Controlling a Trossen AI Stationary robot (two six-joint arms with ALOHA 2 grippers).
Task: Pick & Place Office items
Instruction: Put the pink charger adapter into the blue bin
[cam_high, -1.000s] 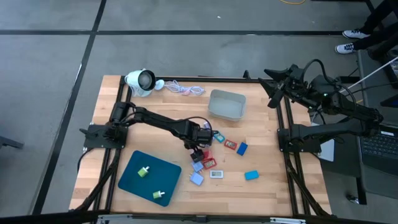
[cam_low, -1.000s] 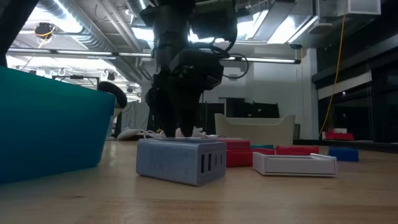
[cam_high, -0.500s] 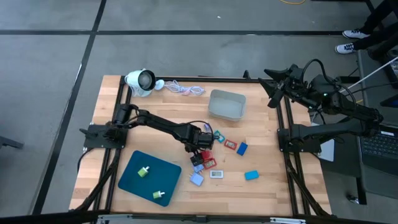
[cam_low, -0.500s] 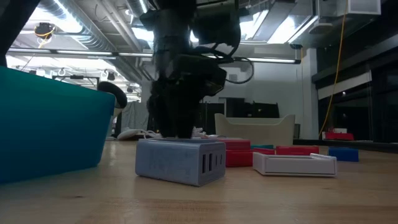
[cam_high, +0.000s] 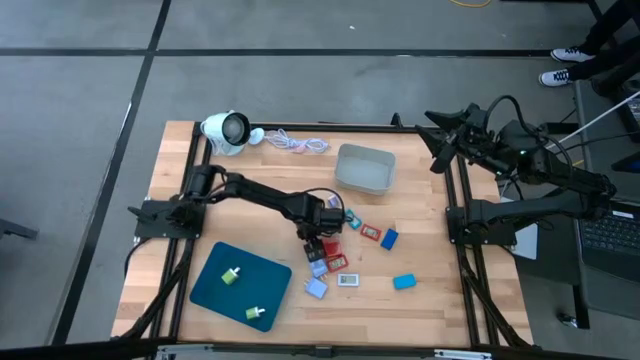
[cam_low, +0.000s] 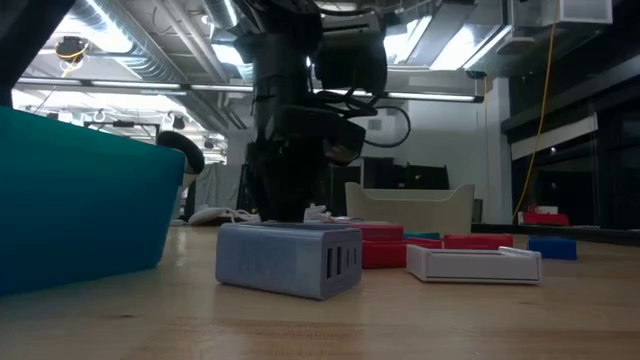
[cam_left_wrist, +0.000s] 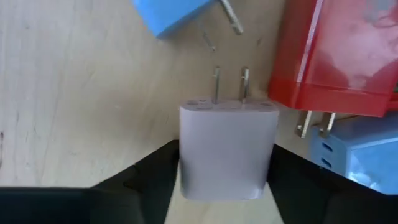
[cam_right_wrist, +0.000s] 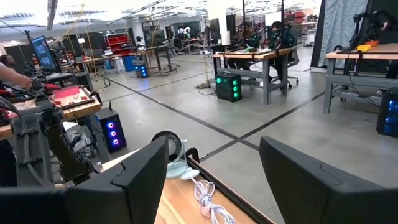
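A: Obs. L gripper (cam_high: 316, 243) down among the office items, just tray-side of the red cluster, grey bin (cam_high: 364, 168) well beyond it. In the L wrist view the white charger block (cam_left_wrist: 227, 149) sits between the two dark fingers (cam_left_wrist: 152, 174), prongs pointing away from the wrist.

B: Closed on it?

A: Fingers stand right against both narrow sides. We read that as contact, but can't confirm a firm squeeze; the block looks to be on the wood yet.

B: Neighbours?

A: Red plug (cam_left_wrist: 339, 56) just beside the white one, a light blue piece (cam_left_wrist: 357, 155) under the red one's prongs, a blue piece (cam_left_wrist: 177, 14) beyond. Crowded. Low view: a grey-blue charger (cam_low: 289, 259) nearest the lens, not the one in hand.

B: How will it handle?

A: We judge it light, rigid, smooth plastic, so prob. slippery. Hold on the two narrow side edges, mid-body, as now. Keep off the prongs: thin metal, poor purchase. Risk on lift: the red plug dragged along.

B: Arm pose?

A: L arm reaches from its base at the table's left edge out toward table centre, elbow low, wrist bent steeply down over the pile. Teal tray (cam_high: 212, 288) near, two green pieces (cam_high: 231, 276) already in it.

B: R side?

A: R gripper (cam_high: 438, 140) parked off the table's far right corner, raised, well apart from the bin. Fingers spread, nothing between them.
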